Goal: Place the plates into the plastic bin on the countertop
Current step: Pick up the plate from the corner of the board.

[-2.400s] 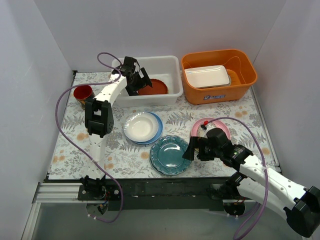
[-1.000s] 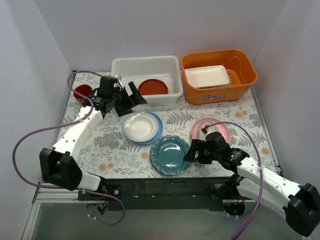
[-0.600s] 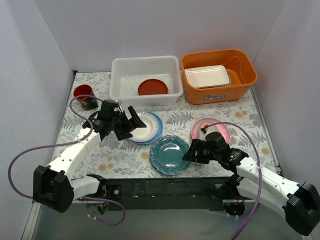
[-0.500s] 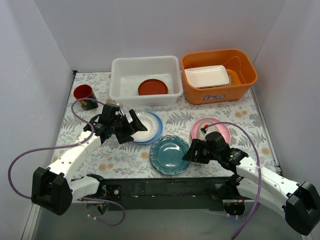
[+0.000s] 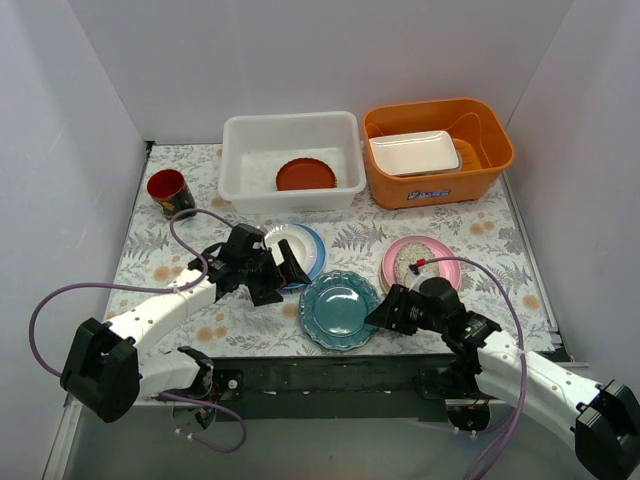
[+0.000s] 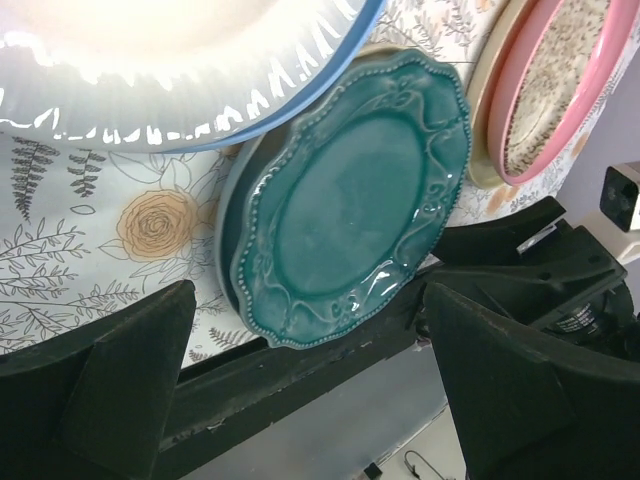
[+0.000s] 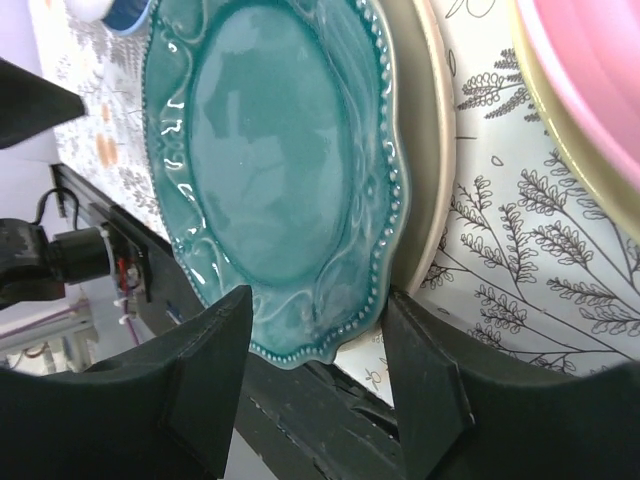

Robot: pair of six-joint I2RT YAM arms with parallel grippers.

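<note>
The left gripper [image 5: 277, 272] is covering the lower left rim of the white round plate [image 5: 292, 243], which is resting on a light blue plate [image 5: 316, 252] at the frame's centre. Glare is washing out that white plate along the top of the left wrist view. Under the teal scalloped plate [image 5: 340, 305], only a sliver of a cream-rimmed plate [image 7: 428, 180] is showing. The pink plate [image 5: 428, 260] is running off the upper right of both wrist views. A red plate [image 5: 305, 174] is lying inside the white translucent plastic bin [image 5: 290, 120] at upper centre.

The left gripper's fingers are standing wide apart, gripping nothing. The right gripper [image 5: 385, 312] is parted around the teal plate's rim.

Since a second ago, the left gripper is drifting rightward and down over the fern-printed countertop [image 5: 362, 236], while the right fingers are narrowing.
</note>
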